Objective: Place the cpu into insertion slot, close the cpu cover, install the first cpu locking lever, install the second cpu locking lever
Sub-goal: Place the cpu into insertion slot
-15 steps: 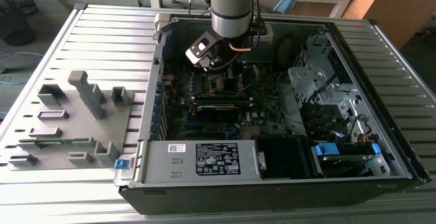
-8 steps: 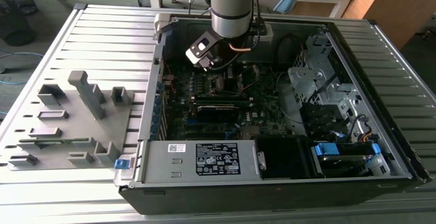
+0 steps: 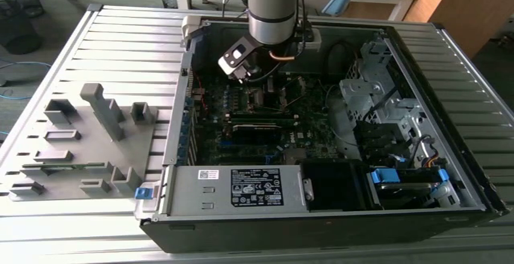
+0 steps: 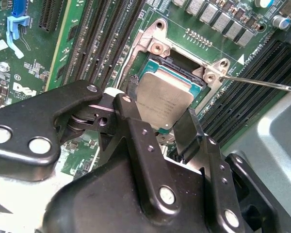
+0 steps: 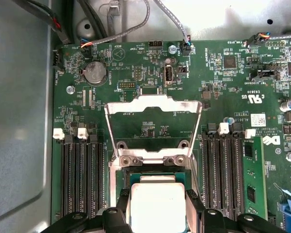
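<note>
The black gripper [image 4: 155,110] looms closest in the second wrist view, its two fingers [image 4: 127,104] drawn in to about the chip's width, with the cpu [image 4: 166,99] between them. Each pad appears to press against an opposite edge of the chip, so the pincer is about half open and clamped on it. In the first wrist view the gripper [image 5: 158,208] again brackets the cpu [image 5: 157,200], whose silver top sits right over the dark insertion slot [image 5: 155,173]. Whether the chip is fully seated cannot be told. The cpu cover [image 5: 153,103] stands swung open on the side of the slot away from the fingers. Green motherboard [image 5: 136,63] shows through its square window. A thin metal lever [image 4: 262,84] juts out sideways from one corner of the slot's bracket, unlatched. Rows of black memory slots [image 5: 82,174] flank the slot on both sides. In the exterior view the arm [image 3: 273,5] reaches straight down into the open computer case [image 3: 449,174], which lies on a slatted metal table [image 3: 105,41]. A grey fixture [image 3: 80,138] rests towards the exterior view's left.
</note>
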### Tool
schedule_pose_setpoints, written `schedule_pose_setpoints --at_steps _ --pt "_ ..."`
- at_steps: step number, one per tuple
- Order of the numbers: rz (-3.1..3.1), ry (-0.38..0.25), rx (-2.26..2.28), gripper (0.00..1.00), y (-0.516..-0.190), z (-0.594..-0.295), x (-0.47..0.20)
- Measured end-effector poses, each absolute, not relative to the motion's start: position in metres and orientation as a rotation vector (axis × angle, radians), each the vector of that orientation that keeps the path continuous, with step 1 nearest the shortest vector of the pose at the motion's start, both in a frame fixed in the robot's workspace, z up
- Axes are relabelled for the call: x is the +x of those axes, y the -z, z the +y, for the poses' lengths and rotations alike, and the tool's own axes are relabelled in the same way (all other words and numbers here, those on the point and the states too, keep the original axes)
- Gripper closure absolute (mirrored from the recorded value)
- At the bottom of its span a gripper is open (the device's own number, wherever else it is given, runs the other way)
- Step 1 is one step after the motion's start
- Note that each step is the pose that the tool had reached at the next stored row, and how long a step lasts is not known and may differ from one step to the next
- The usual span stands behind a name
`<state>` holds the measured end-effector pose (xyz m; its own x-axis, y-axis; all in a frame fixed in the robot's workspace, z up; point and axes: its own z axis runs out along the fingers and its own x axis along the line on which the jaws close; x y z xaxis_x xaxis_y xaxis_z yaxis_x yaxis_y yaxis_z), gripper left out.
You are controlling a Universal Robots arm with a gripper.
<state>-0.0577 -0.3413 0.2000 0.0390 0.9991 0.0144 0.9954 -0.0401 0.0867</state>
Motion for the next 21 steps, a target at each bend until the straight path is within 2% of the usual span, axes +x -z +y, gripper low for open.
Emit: schedule_pose_setpoints --at_steps 21 --pt "2.142 -0.11 2.223 0.46 -0.1959 -0.3389 -0.0582"
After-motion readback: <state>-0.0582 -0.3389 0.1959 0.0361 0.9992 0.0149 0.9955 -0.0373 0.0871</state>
